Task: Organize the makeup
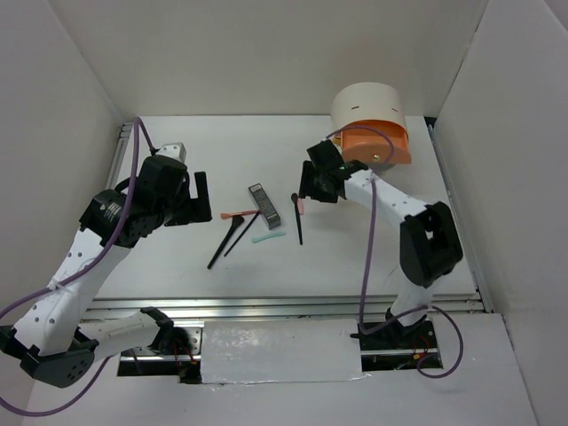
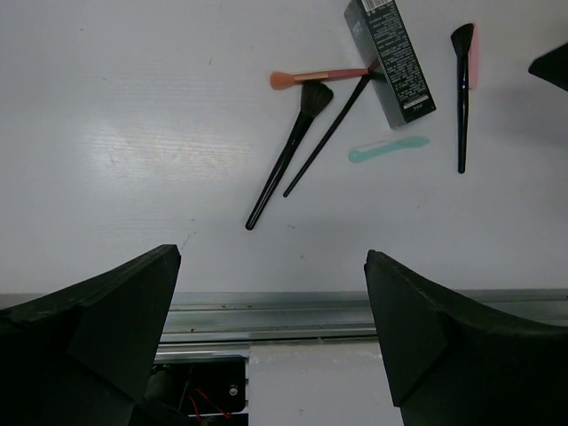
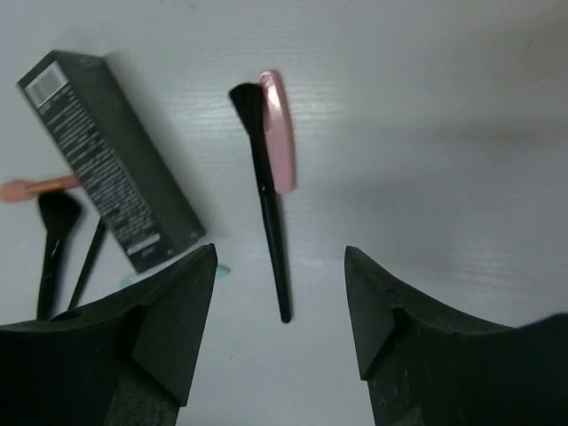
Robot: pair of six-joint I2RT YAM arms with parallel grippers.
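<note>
Black fingers of the right pincer (image 3: pixel 280 262) frame a slim black angled brush (image 3: pixel 269 222) that lies flat on the white worktop (image 3: pixel 444 133), with a pale pink stick (image 3: pixel 280 133) touching its bristle end. The jaws stand partly apart above the brush and hold nothing; neither finger appears to touch it.

The rest of the makeup lies loose at mid-worktop. A dark grey carton (image 2: pixel 390 58) sits just beside the brush. A coral brush (image 2: pixel 315 77) butts against the carton's side, and two long black brushes (image 2: pixel 288 160) slant away from it toward the near edge. A short mint-green stick (image 2: pixel 388 148) lies near the carton's end.

The step in hand looks like lifting the angled brush. It would go best with the fingers set square across the bare handle, clear of the pink stick, and low enough to catch so thin a shaft — otherwise the stick may be dragged along.

At the far right stands a cream round-topped organiser (image 1: pixel 368 111), its orange drawer (image 1: pixel 380 146) jutting forward. The left pincer (image 1: pixel 202 197) waits well to the left, fully open and empty.
</note>
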